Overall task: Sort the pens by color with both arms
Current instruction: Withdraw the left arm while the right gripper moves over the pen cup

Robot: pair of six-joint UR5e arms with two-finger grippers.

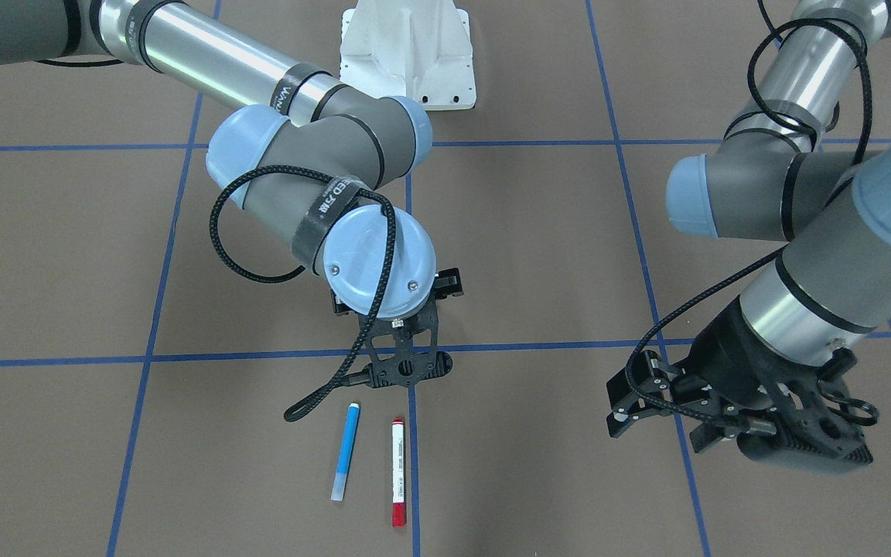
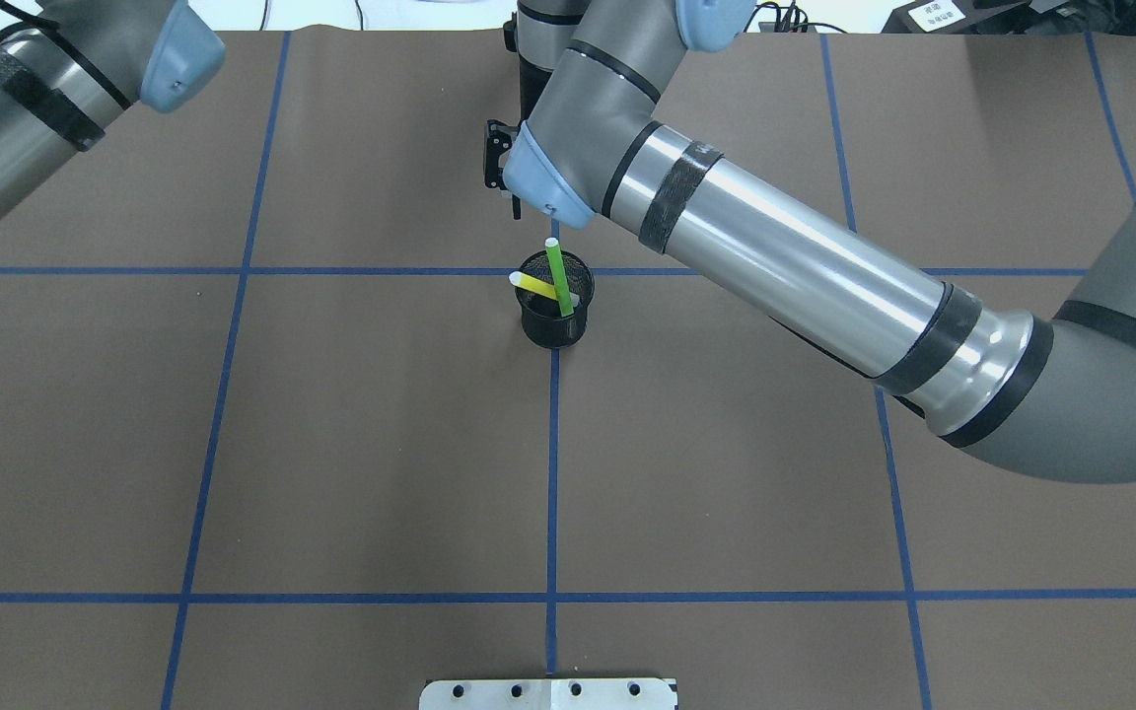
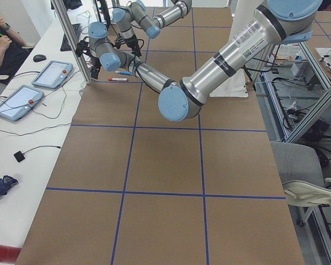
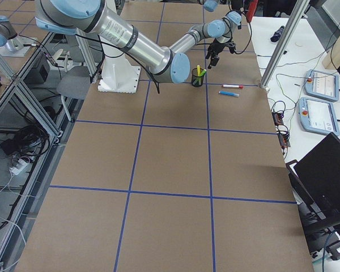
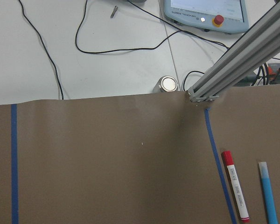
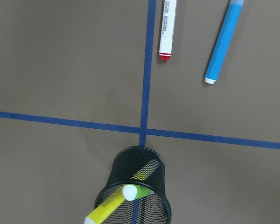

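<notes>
Exterior front-facing view: blue pen (image 1: 346, 451) and red-ended pen (image 1: 397, 472) lie paired on the bench (image 1: 554, 480); green pen (image 2: 559, 281) and yellow pen (image 2: 536, 287) share the cup (image 2: 554, 330); deliberate groups, we judge. Both the right claw (image 1: 407, 367) and left claw (image 1: 755, 433) are spread.

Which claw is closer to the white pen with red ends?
Right. The right gripper hovers just robot-side of the white red-ended pen; the left gripper hangs well aside.

Green pen (image 2: 558, 281), yellow pen (image 2: 534, 286): lower ends hidden inside mesh cup (image 2: 555, 333).
Red-ended pen (image 6: 167, 28), blue pen (image 6: 222, 44): far ends cut off by right wrist view's top edge.
Right gripper (image 1: 408, 371): jaws wide open.
</notes>
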